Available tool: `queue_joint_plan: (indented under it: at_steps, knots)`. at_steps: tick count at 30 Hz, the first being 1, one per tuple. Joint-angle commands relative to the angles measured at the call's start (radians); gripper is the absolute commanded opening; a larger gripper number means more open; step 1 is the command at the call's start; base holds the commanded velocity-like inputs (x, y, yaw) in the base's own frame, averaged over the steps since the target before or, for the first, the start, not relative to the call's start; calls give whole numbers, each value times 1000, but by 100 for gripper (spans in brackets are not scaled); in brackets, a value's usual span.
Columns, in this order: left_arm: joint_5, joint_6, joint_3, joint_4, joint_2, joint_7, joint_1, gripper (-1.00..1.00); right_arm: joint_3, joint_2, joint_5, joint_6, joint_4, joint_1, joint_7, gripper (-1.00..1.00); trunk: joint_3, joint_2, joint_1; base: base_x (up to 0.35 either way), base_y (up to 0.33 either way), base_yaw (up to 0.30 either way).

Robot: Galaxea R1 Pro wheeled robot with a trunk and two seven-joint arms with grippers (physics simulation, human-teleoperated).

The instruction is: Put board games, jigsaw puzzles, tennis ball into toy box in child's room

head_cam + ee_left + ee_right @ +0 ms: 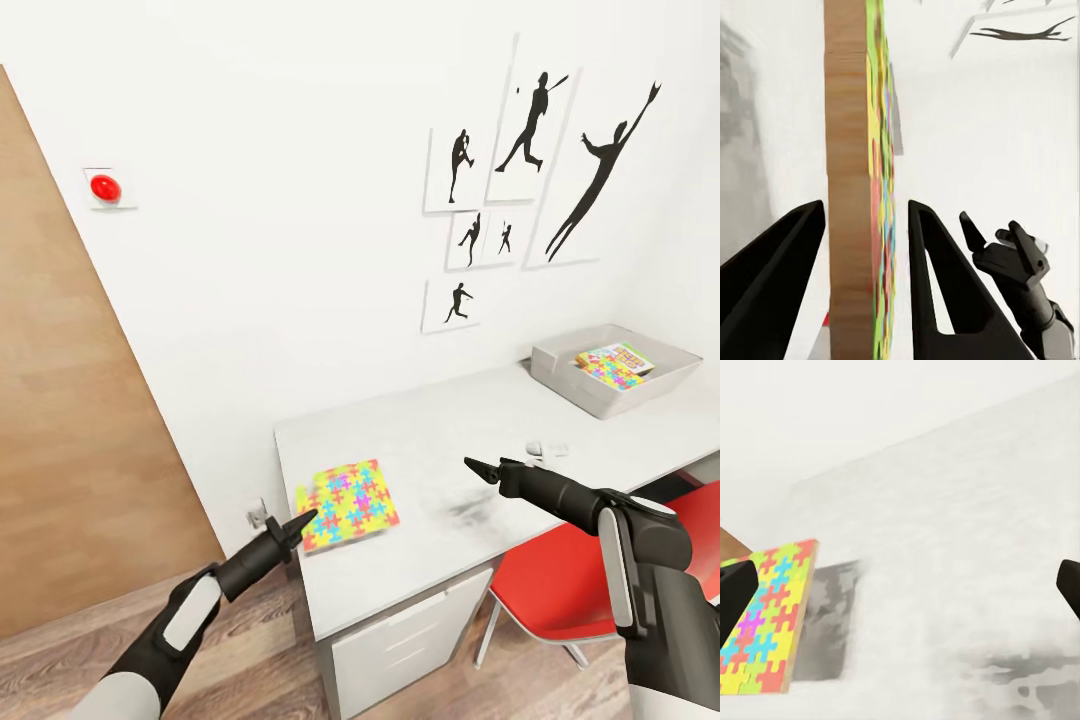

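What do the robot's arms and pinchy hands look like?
Both arms are glossy black with white-grey shell panels farther back. The left gripper and right gripper each end in two slim, black, pointed fingers, like long wedges. No cables or markings show.

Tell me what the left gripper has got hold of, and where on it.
The left gripper straddles the jigsaw puzzle by its left edge, a finger on each face; whether it is clamped cannot be told.
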Motion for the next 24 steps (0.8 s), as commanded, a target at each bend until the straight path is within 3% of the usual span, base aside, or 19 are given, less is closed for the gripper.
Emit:
queue_joint_plan:
  at_steps: [1, 16, 24]
  knots:
    - [7, 9, -3, -12, 1, 0, 4, -100, -1, 0, 1, 7, -1, -1, 5, 100, -1, -1, 0, 0, 0, 0]
    - [11, 19, -3, -51, 1, -1, 15, -100, -2, 0, 2, 7, -1, -1, 4, 100, -1, -1, 0, 0, 0, 0]
    - [8, 34, -4, -98, -4, 12, 20, -100, -16, -10, 4, -11, -1, -2, 7, 100, 24, 55, -31, 0, 0, 0]
